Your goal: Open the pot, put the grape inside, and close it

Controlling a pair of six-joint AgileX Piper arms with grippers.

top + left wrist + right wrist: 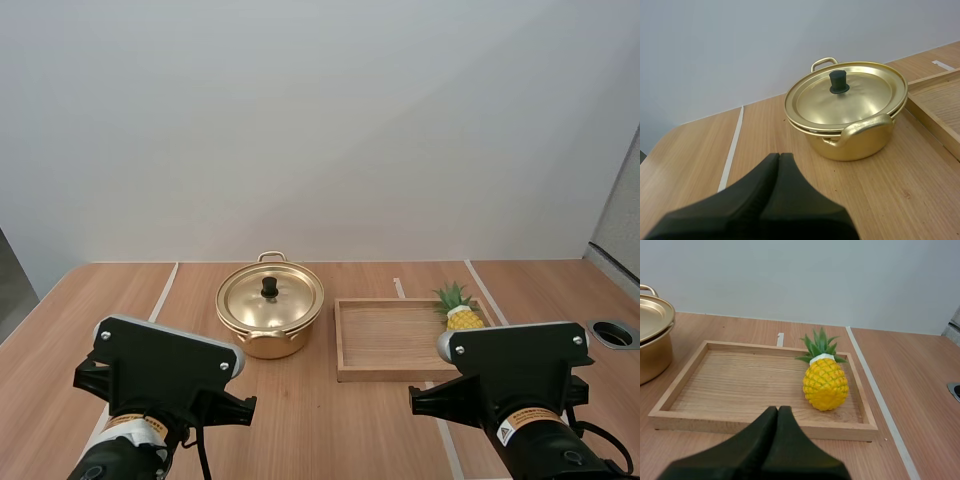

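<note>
High view: gold pot (270, 325) sits on the bench (330, 420), lid (250, 300) on, black knob (269, 287) on top. Just right of it is a wooden tray (385, 372) with a yellow pineapple (462, 316) at its far right corner; no grape here, the fruit is a pineapple. Both my arms sit at the near edge, well apart from pot and tray. Left wrist view: left pincer (779, 156) has its fingers together as one dark wedge, holding nothing, pointed at the pot, near but not touching. The lid is seated flat and the knob is free. Right wrist view: right pincer (778, 410) is likewise pressed together and empty, just short of the tray's near rim. The pineapple is in the tray beyond it, leafy end toward the far side, and the pot's edge shows beside the tray. Progress, my read: looks all done. Lid back on, grape out of sight and likely in the pot, so open, load and close all seem done. Next is probably both arms just staying at rest.
</note>
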